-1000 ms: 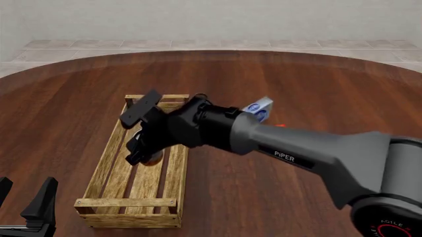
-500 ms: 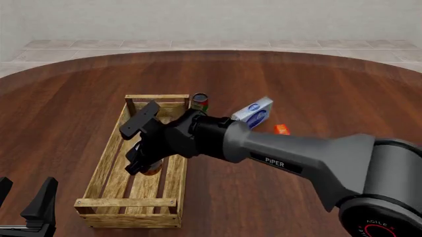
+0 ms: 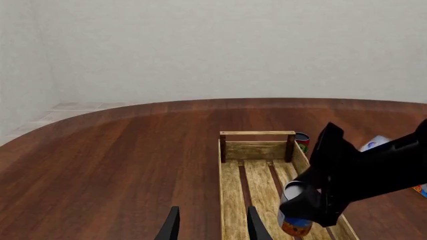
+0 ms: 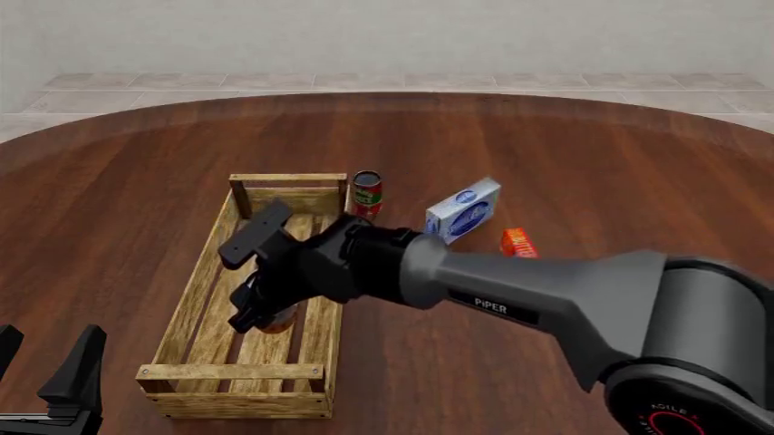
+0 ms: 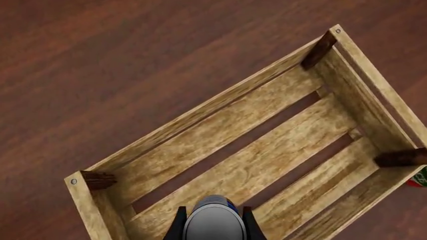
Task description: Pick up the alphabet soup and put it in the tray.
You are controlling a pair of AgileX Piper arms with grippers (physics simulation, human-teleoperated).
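Tray (image 4: 194, 299) lay left of table centre, long axis running near-to-far. Right gripper (image 4: 256, 308) reached in from right, over tray middle, closed round alphabet soup (image 4: 281, 317); can was low inside tray, contact w/ slats not clear. Small can (image 4: 366, 192) stood just outside tray's far right corner. Box (image 4: 463, 209) lay right of small can, small packet (image 4: 519, 242) right of box & nearer. Left gripper (image 4: 49, 381) was at near left, apart from tray.

We see the soup (image 4: 279, 316) mostly hidden behind the right gripper (image 4: 250, 311); the left gripper (image 4: 49, 381) is cut off by the frame's edge.
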